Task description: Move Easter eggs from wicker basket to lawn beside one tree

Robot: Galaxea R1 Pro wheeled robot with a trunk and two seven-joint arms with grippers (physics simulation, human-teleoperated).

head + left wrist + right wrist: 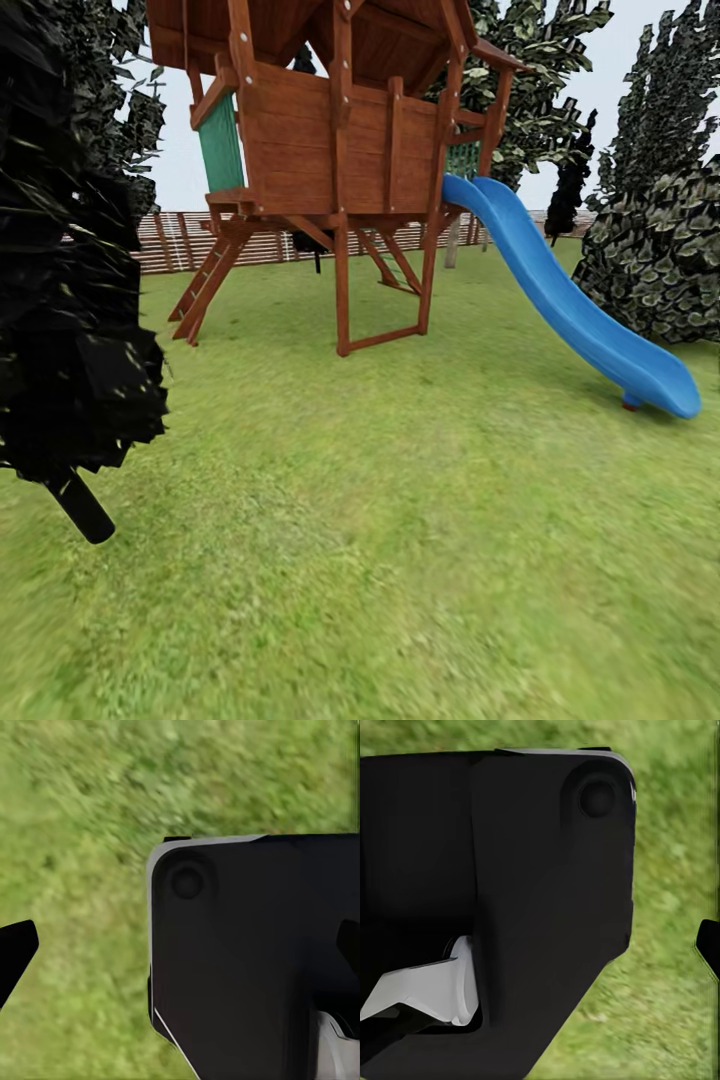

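Apart from the trees, the lawn is the one task thing plainly in reach of the views: short, mottled green grass spreading flat under the left end effector and the right end effector, with nothing held between either pair of fingers. In the left wrist view two dark fingertips show at opposite edges of the picture, well apart, so that end effector stands open over grass, with a black, rounded robot body panel lying beyond it. In the right wrist view a single dark fingertip shows at one edge and a similar black panel with a pale grey part covers much of the rest, so I cannot tell whether that end effector is open or closed. From the head view, the grass runs ahead to a reddish-brown wooden play tower on slanted legs, with a green panel on one side and a smooth blue slide curving down to the lawn. An all-black tree with a thin dark trunk stands near on the left; trees with dark, whitish-speckled blocky foliage stand to the right. A brown slatted fence closes the garden behind. No writing is readable.
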